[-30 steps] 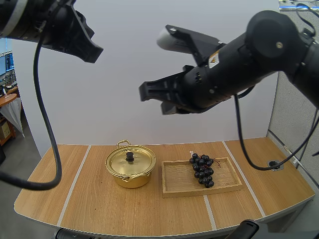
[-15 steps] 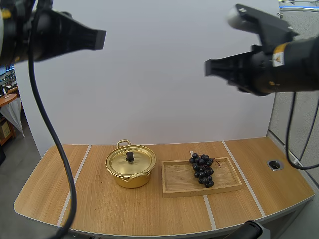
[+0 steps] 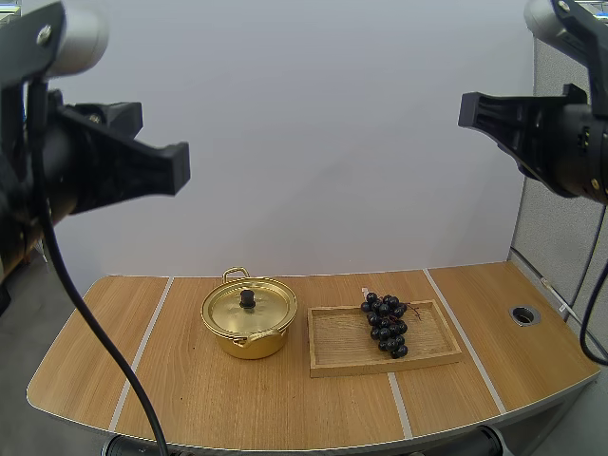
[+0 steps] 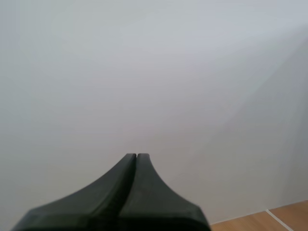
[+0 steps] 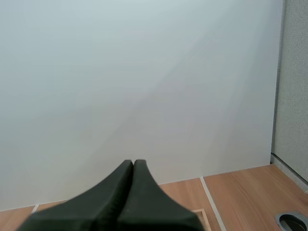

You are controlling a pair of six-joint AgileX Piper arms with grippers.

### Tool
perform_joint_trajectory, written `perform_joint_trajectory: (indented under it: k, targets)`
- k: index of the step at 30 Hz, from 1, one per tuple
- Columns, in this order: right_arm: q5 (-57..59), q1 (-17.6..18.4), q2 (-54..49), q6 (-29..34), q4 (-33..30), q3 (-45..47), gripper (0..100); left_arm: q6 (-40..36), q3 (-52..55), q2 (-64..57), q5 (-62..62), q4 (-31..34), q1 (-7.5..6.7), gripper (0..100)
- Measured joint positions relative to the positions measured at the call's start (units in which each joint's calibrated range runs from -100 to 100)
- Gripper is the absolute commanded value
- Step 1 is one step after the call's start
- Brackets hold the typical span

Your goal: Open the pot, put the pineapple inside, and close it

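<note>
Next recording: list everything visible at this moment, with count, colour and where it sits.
pot: one, gold, on the table beside the tray, on the left arm's side
lid: one, gold with a black knob, closed on the pot
wooden tray: one, light wood, mid-table
bunch of grapes: one, dark purple, in the tray's middle; no pineapple
table: one, wood with pale seams
cable hole: one, grey-rimmed, in the table's right end
left gripper: black, shut, high above the table
right gripper: black, shut, high above the table
</note>
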Motion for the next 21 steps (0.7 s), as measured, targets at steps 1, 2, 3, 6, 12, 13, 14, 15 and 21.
perform_joint_trajectory:
  k: [1, 2, 3, 6, 12, 13, 14, 15, 21]
  targets:
    - [0.00, -1.46, -1.57, -0.51, 2.02, 0.00, 0, -0.26, 1.59, -1.69, -1.70, 0.00, 0.00, 0]
    - [-0.17, -2.13, -2.54, -2.24, 3.37, 0.00, 0, -0.35, 2.36, -2.60, -1.90, 0.00, 0.00, 0]
    - [-0.17, -3.56, -4.04, -2.64, 6.69, 0.00, 0, -0.35, 2.76, -3.04, -2.10, 0.00, 0.00, 0]
    - [-1.11, -5.32, -6.05, -3.93, 9.78, 0.48, 0, -0.35, 4.10, -4.51, -2.68, 0.00, 0.00, 0]
    - [-10.74, -10.49, -12.92, -6.36, 13.71, 10.18, 0, -0.64, 7.15, -8.01, -5.12, 0.00, 0.00, 0]
    - [-13.41, -11.58, -14.14, -8.07, 15.74, 13.72, 0, -0.64, 7.25, -8.17, -6.13, 0.00, 0.00, 0]
    - [-14.26, -11.97, -14.31, -9.00, 17.05, 15.04, 0, -0.64, 7.25, -8.17, -6.84, 0.00, 0.00, 0]
    - [-15.18, -12.35, -14.35, -10.13, 18.41, 16.68, 0, -0.64, 7.25, -8.17, -7.13, 0.00, 0.00, 0]
    - [-22.29, -12.74, -14.35, -12.10, 20.17, 23.67, 0, -0.76, 9.54, -8.32, -11.34, 0.00, 0.00, 0]
